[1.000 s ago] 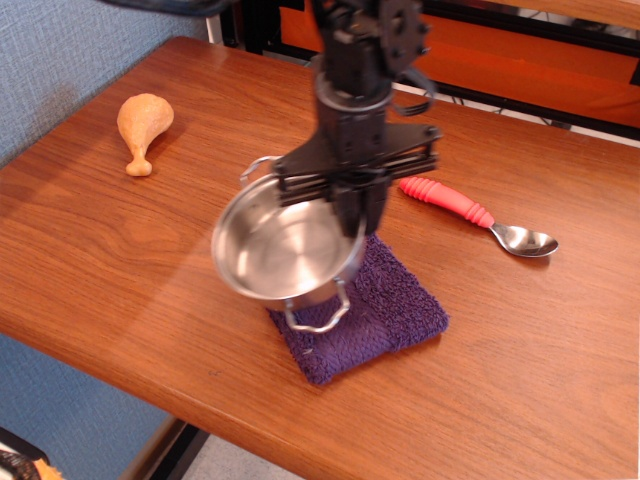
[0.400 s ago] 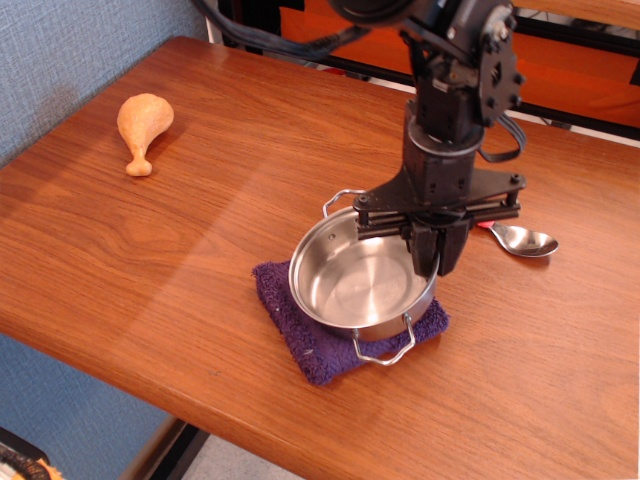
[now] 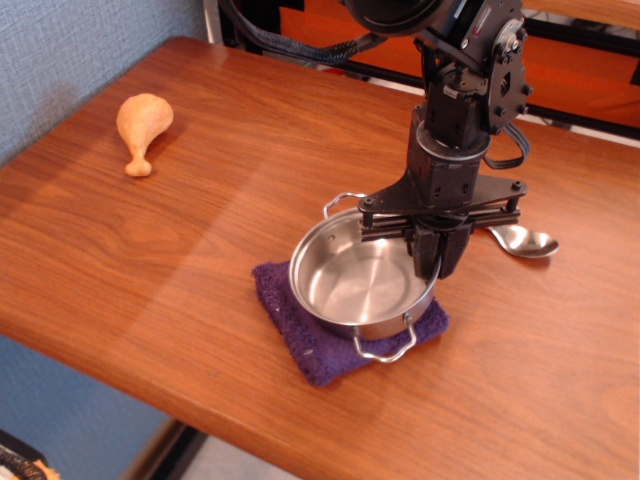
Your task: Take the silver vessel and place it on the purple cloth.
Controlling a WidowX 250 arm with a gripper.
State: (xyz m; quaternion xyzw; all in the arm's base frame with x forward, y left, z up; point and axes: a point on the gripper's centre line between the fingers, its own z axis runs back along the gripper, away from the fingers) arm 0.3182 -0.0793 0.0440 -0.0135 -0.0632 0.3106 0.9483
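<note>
Silver vessel on purple cloth, upright.
Handles run far-left to near-right; gripper descends vertically, pinching far-right rim.

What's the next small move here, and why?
Probably open the gripper and lift straight up: the silver pan already appears to sit level on the purple towel, with the fingers clamped on its right rim.

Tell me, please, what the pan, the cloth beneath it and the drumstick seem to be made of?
Silver vessel: polished steel by its look, mirror-bright with reflections inside. Purple cloth: terry-like fabric, fuzzy and matte. Drumstick: probably moulded plastic, smooth with an even tan sheen, though that is a guess.
</note>
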